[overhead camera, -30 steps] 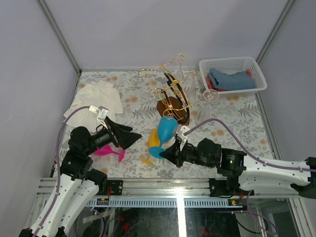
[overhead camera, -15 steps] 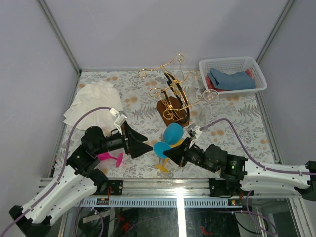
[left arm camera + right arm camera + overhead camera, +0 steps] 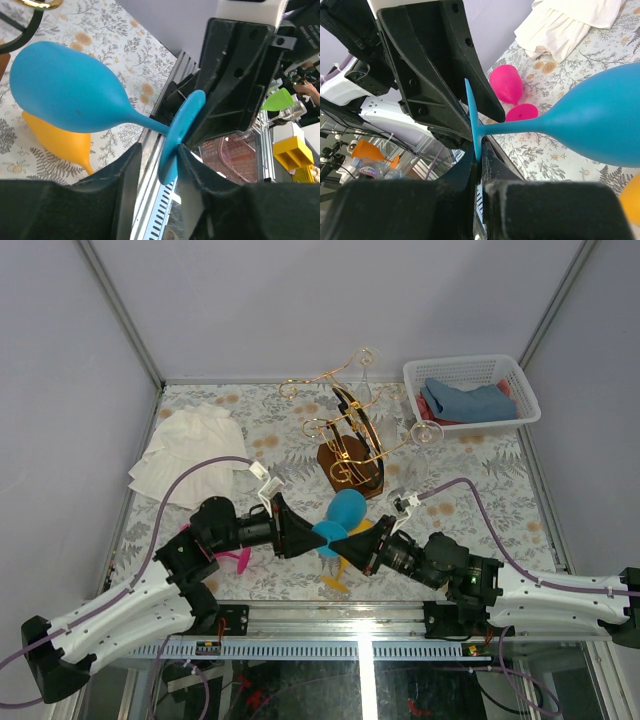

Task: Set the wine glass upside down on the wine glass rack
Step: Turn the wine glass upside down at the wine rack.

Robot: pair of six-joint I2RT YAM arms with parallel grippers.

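The blue wine glass (image 3: pixel 348 508) hangs on its side above the table's front middle, bowl toward the rack. My right gripper (image 3: pixel 347 539) is shut on the rim of its round foot (image 3: pixel 471 120). My left gripper (image 3: pixel 160 150) faces it from the left, jaws astride the same foot (image 3: pixel 182 125). One finger (image 3: pixel 186 155) touches the foot; the other stands apart, so it is open. The wine glass rack (image 3: pixel 350 445), gold wire and a black bar on a brown base, stands behind the glass.
Under the blue glass a yellow glass (image 3: pixel 60 140) lies on the table. By the left arm lies a pink glass (image 3: pixel 232 558). A white cloth (image 3: pixel 195 445) sits at the back left. At the back right a white basket (image 3: pixel 460 362) holds cloths.
The left arm moved toward the right one over the front middle. The right one tilted the blue glass foot upward. The left gripper's jaws narrowed round its foot.
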